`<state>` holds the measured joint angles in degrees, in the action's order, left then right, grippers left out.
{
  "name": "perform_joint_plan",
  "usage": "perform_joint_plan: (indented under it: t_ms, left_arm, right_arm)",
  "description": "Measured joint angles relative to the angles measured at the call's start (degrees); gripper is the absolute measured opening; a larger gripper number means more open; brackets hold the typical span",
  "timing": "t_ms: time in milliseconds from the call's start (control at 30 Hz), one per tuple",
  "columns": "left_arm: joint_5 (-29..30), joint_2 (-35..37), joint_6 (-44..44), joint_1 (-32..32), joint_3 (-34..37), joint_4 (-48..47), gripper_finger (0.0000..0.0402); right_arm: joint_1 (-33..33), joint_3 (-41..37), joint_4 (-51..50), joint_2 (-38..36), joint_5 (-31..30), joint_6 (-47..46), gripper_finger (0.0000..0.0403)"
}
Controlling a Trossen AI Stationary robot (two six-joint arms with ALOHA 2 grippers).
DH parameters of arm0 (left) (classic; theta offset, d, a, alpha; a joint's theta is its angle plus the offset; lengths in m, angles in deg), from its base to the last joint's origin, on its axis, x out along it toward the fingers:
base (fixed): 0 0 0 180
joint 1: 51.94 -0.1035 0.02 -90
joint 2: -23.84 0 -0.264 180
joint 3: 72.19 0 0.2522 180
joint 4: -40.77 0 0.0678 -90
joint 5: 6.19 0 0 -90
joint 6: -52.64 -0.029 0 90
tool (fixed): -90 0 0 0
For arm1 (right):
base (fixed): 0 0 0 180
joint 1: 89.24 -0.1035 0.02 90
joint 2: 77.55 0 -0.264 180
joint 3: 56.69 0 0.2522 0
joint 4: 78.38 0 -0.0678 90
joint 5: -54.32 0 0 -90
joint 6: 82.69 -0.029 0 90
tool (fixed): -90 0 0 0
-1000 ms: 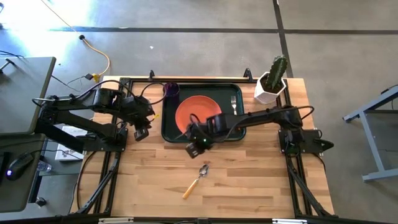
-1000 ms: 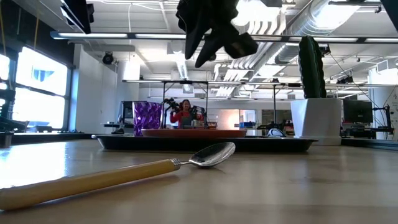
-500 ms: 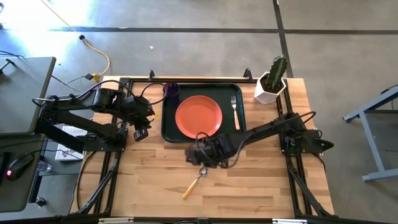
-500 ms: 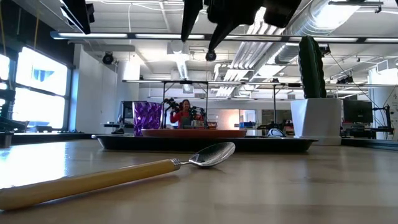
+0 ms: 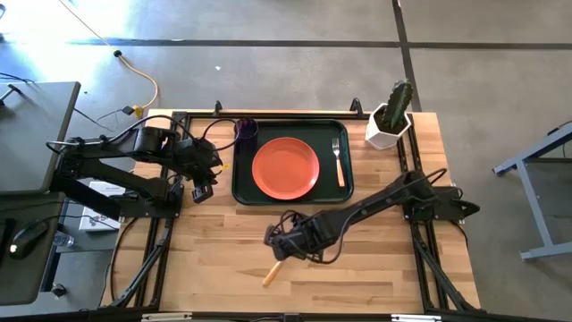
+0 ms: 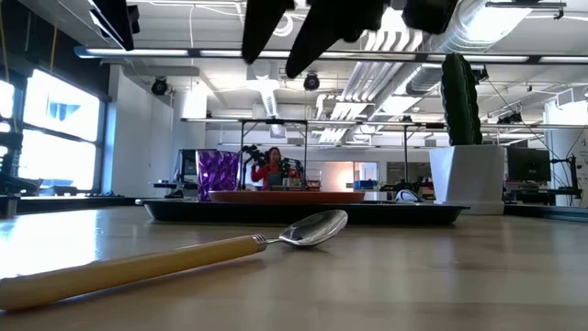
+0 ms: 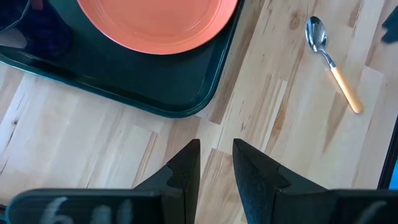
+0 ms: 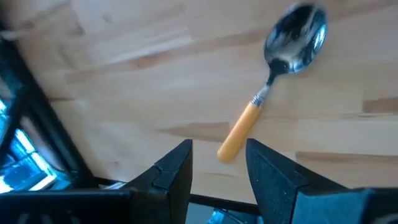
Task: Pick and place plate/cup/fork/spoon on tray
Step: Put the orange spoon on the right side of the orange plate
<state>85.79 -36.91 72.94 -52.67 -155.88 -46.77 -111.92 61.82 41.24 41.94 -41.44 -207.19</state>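
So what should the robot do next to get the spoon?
Probably lower the right tool straight down onto the spoon. It hovers open above the spoon's handle, not touching it, and the spoon is the only piece lying on the table outside the tray.

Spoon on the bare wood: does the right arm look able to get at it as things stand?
Probably yes. The right tool hangs open above the spoon, which lies alone on the table, outside the tray. Nothing stands between them.
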Motion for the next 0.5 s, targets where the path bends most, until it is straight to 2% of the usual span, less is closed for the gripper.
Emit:
perform_joint_plan:
  t_ms: [500]
  left_arm:
    - [0.17, 0.02, -0.50, 0.00, 0.00, 0.11, 0.0085]
  right_arm:
    - [0.22, 0.00, 0.99, 5.64, 5.17, -0.17, 0.0138]
